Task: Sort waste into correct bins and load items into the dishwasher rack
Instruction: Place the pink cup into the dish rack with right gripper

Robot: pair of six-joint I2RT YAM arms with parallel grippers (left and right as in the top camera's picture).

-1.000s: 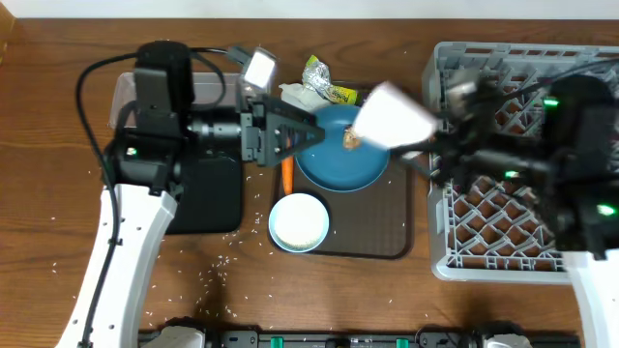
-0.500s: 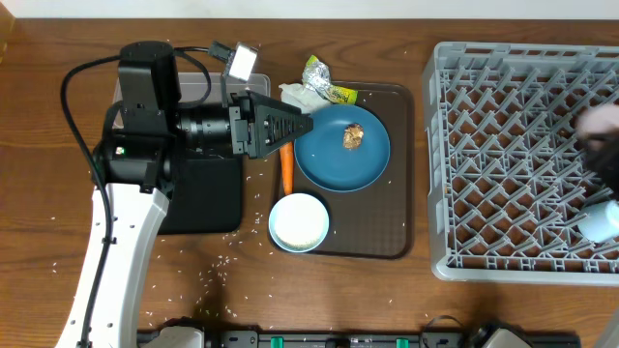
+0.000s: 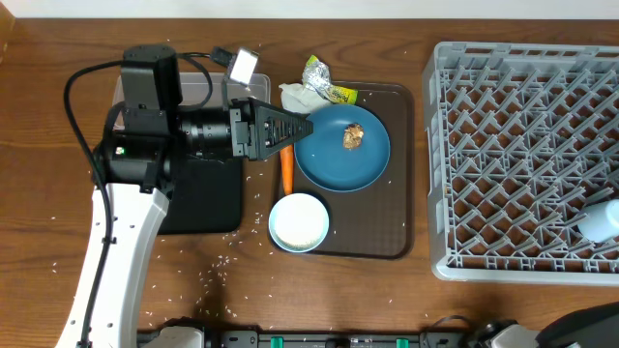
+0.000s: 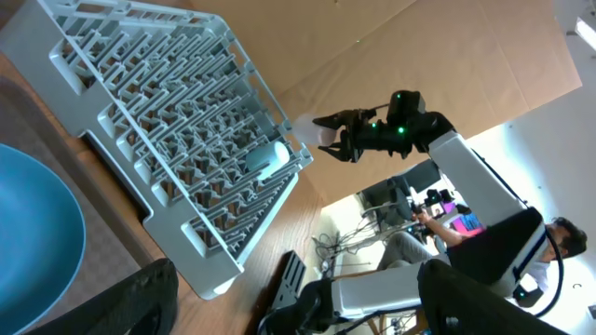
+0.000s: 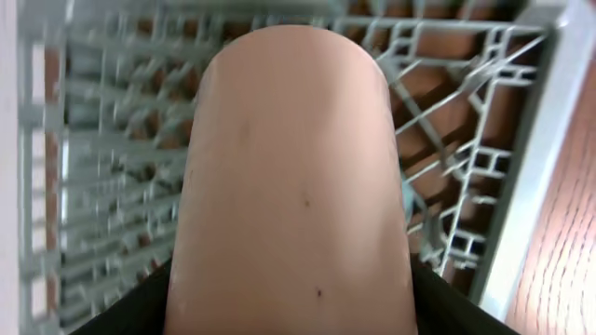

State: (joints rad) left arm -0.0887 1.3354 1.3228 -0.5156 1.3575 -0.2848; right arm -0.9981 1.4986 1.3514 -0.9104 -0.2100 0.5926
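Note:
My left gripper is open and empty, its fingers spread over the left rim of the dark-blue plate, above the carrot. A brown food lump lies on the plate. The white bowl sits in front of it. The tissue and snack wrapper lie behind. A light-blue cup lies in the grey rack. My right gripper is shut on the cup with pink inside, held over the rack's corner; it also shows in the left wrist view.
The brown serving tray holds the plate, bowl and carrot. The black tray lies under my left arm, with the clear tub behind it, partly hidden. Rice grains are scattered on the wooden table.
My right arm has swung from over the plate to the right with the cup and left the overhead view. The left arm has shifted slightly left.

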